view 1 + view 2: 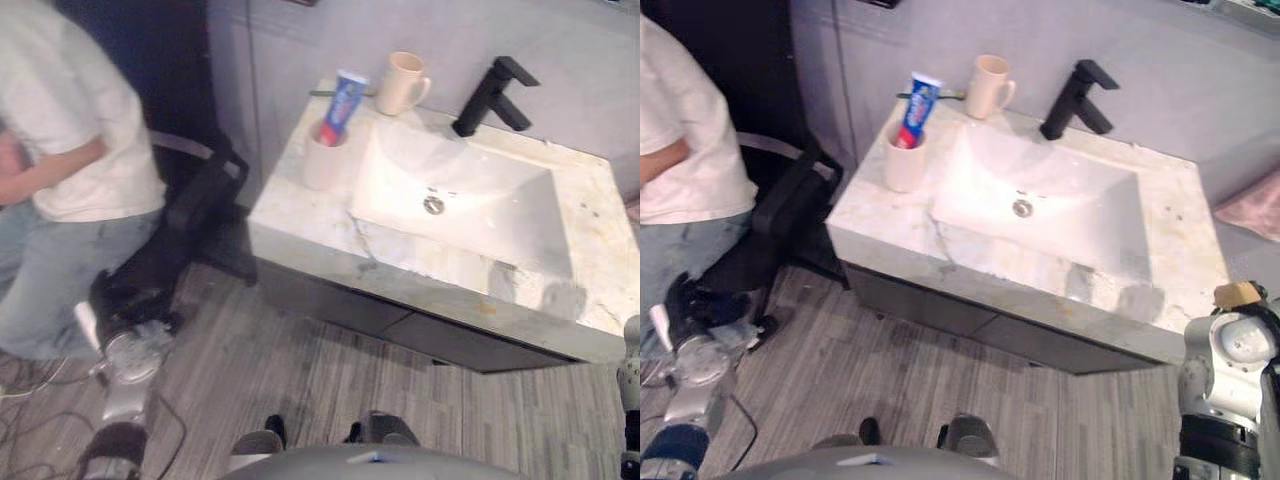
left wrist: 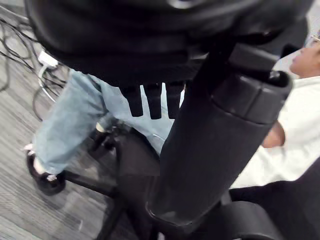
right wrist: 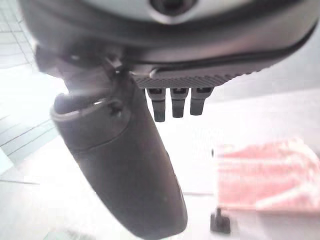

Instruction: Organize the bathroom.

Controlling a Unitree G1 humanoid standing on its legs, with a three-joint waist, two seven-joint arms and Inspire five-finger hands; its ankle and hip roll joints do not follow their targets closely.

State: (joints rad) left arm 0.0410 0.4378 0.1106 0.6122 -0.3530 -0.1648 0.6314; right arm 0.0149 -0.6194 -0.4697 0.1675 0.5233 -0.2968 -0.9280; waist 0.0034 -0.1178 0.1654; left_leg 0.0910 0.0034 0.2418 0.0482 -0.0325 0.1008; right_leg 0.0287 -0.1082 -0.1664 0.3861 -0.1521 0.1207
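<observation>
Toothpaste (image 1: 342, 104) upright in cup (image 1: 323, 163) — well apart from right hand (image 3: 150, 60).

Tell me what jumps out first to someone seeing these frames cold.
The pale marble vanity with its white sink basin takes the middle, a black faucet at its back edge. At the back left corner a toothpaste tube stands in a white cup, with a cream mug beside it. A person in a white shirt and jeans sits at the left on a black chair.
</observation>
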